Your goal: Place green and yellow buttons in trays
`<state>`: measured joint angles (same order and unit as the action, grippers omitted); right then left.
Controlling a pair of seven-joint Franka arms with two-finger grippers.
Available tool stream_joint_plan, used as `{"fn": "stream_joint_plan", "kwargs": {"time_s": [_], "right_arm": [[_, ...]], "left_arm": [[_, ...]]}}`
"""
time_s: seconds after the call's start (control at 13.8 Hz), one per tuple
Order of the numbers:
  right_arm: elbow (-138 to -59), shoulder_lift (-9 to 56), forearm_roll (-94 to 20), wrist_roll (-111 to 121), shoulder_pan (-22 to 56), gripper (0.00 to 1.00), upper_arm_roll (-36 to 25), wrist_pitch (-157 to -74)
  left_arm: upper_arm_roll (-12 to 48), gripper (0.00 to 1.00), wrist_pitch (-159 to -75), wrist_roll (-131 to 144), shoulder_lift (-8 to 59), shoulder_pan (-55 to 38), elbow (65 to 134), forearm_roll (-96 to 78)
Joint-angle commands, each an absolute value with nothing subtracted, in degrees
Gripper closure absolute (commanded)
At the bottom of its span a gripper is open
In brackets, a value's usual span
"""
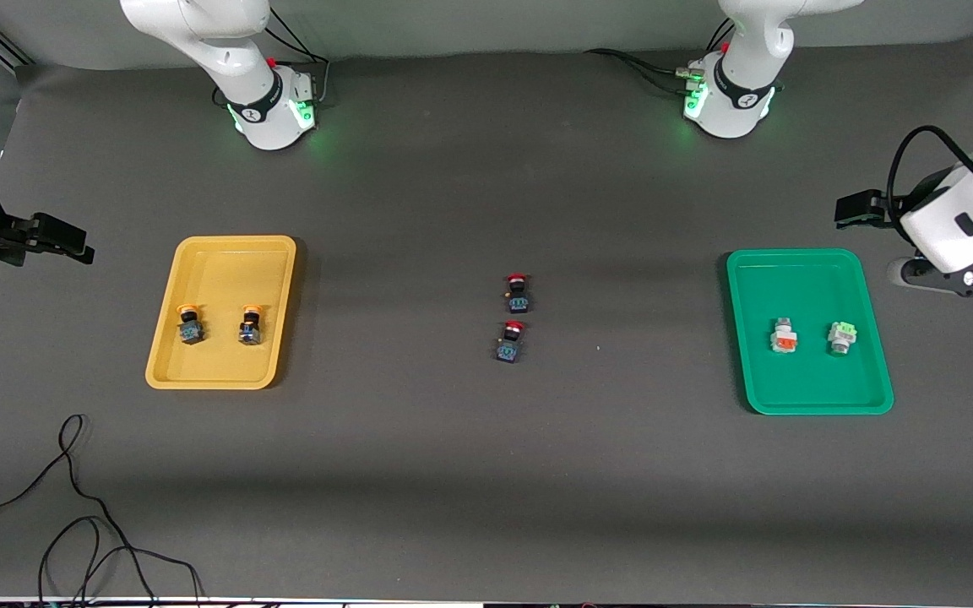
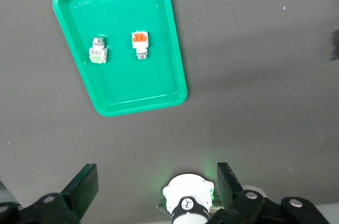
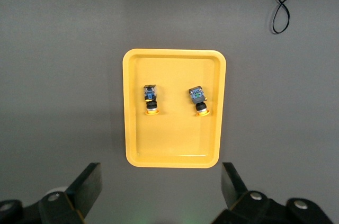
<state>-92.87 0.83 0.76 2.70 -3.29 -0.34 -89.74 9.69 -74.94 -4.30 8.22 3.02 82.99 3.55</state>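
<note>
Two trays lie on the table: a yellow tray (image 1: 221, 312) toward the right arm's end and a green tray (image 1: 808, 331) toward the left arm's end. Two yellow buttons (image 1: 190, 325) lie side by side in the yellow tray. In the green tray lie two white-bodied buttons, a green button (image 1: 841, 336) and an orange-marked button (image 1: 784, 336) beside it. Two red buttons (image 1: 517, 292) lie on the table midway between the trays, one nearer the front camera. The table (image 1: 486, 473) is dark grey and matte; a black cable (image 1: 81, 523) trails at its near edge.

The left gripper (image 2: 156, 187) hangs high beside the green tray, jaws spread, holding nothing. The right gripper (image 3: 161, 184) hangs high beside the yellow tray, jaws likewise spread and empty.
</note>
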Motion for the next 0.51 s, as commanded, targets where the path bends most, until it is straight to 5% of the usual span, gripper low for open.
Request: {"fn": "stream_joint_plan", "kwargs": {"time_s": [0.0,0.44], "right_arm": [[-91.9,1.1,1.4,1.6,-3.5,0.0,-0.1,-88.9],[-91.9,1.1,1.4,1.7,-3.5,0.0,-0.1,-88.9]], "left_arm": [[6.2,0.0,-82.1,-3.3,1.3,-0.7,92.4,3.4],[6.2,0.0,-83.0,-3.4,2.5,-0.4,90.9,3.1]]}}
